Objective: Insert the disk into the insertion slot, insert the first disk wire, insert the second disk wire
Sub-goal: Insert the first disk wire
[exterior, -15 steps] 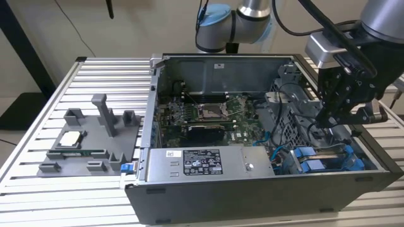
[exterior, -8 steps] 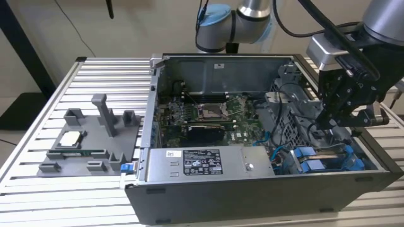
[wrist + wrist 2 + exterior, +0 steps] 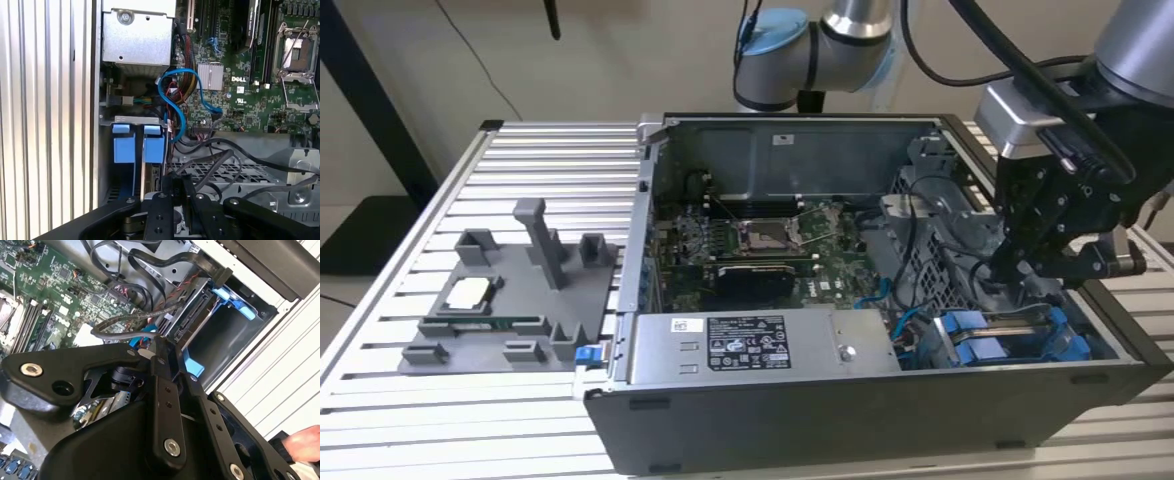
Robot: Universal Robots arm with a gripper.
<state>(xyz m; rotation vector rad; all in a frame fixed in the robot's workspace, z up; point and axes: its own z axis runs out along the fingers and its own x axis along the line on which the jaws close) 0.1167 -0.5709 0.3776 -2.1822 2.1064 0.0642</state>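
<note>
One disk, blue-framed, sat in the insertion slot; gripper, fingers drawn together, hung close by among loose black cables. Risk judged: a snagged cable could tear loose

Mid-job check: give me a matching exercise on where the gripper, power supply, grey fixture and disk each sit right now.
Things:
1 gripper
2 power supply
3 fixture
4 disk

Places:
A on the table, outside the case
B in the slot
C above the slot
D inside the case, along its near wall

Pairs: 1-C, 2-D, 3-A, 4-B
</note>
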